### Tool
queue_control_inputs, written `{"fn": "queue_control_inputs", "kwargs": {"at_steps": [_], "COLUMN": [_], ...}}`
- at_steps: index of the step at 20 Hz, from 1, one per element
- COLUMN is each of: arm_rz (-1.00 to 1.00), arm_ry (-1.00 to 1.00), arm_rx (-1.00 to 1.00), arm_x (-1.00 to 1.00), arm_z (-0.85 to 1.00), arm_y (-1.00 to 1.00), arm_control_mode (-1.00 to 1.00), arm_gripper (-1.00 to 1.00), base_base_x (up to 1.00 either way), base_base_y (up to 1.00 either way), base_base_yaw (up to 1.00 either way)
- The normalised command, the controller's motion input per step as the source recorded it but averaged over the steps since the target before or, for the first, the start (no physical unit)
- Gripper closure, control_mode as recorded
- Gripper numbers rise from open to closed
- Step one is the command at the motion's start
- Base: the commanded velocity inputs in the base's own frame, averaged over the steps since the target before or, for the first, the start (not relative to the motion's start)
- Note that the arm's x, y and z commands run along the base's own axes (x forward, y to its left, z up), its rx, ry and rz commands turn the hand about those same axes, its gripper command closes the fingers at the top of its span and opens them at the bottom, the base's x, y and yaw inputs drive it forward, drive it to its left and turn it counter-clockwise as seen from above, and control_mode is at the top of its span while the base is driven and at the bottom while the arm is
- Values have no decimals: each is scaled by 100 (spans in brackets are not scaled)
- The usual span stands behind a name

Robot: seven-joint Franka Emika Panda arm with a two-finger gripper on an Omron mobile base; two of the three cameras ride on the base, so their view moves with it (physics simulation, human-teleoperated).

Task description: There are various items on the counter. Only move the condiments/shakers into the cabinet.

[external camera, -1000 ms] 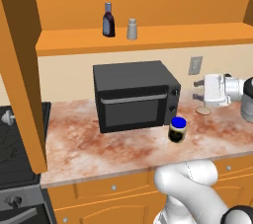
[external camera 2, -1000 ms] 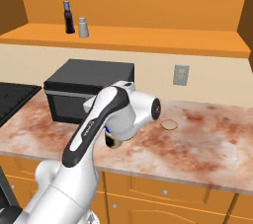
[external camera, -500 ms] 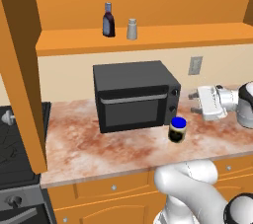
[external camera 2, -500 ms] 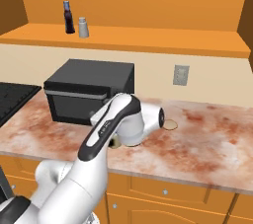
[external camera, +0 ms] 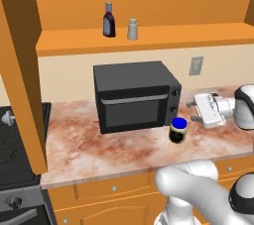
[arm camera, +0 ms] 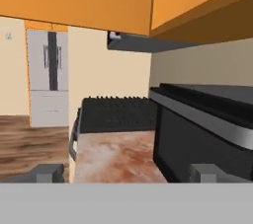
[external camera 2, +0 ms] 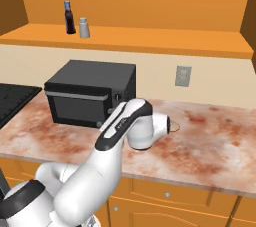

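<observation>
On the marbled reddish-brown and cream stone counter point(external camera: 99, 154), near its front edge and just off the front right corner of the boxy black microwave point(external camera: 135, 95), stands the squat dark glass jar with a round blue lid point(external camera: 178, 130). It is upright, lid on, with a pale label band around the dark body. Up on the wide orange wooden shelf board of the wall cabinet point(external camera: 149, 38), toward its left part, stand the slim dark purple bottle with a pale cap point(external camera: 109, 20) and, just beside it to the right, the tiny grey shaker point(external camera: 132, 29); both upright, close but apart. Right base view shows the same pair, bottle point(external camera 2: 69, 17) and shaker point(external camera 2: 84, 28), at the shelf's left end. Flat tan round disc point(external camera 2: 173, 127) lies on the counter behind the arm's wrist, partly hidden by it, toward the back wall. White two-finger gripper point(external camera: 193, 110) hangs over the counter's right part, pointing left toward the microwave, to the right of the jar and a bit behind it, not touching it. Jaws are spread wide, nothing between them; hand view shows both dark tips point(arm camera: 48, 172) far apart, looking along the counter past the microwave's front. Tall orange door panel point(external camera: 22, 70) stands at left. Grey wall outlet point(external camera: 196, 65) sits on the cream wall behind.
</observation>
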Motion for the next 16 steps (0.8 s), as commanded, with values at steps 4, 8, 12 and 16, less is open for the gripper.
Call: {"fn": "queue_control_inputs", "kwargs": {"at_steps": [4, 8, 12, 16], "arm_rz": [-5, -22, -24, -11], "arm_ry": [0, 0, 0, 0], "arm_rx": [0, -4, -5, -3], "arm_x": [25, 31, 20, 1], "arm_z": [-30, -31, -33, -42], "arm_y": [0, 0, 0, -6], "arm_control_mode": [-100, -100, -100, -100], "arm_gripper": [-100, -100, -100, -100], "base_base_x": [0, 0, 0, 0], "base_base_y": [0, 0, 0, 0], "base_base_yaw": [0, 0, 0, 0]}}
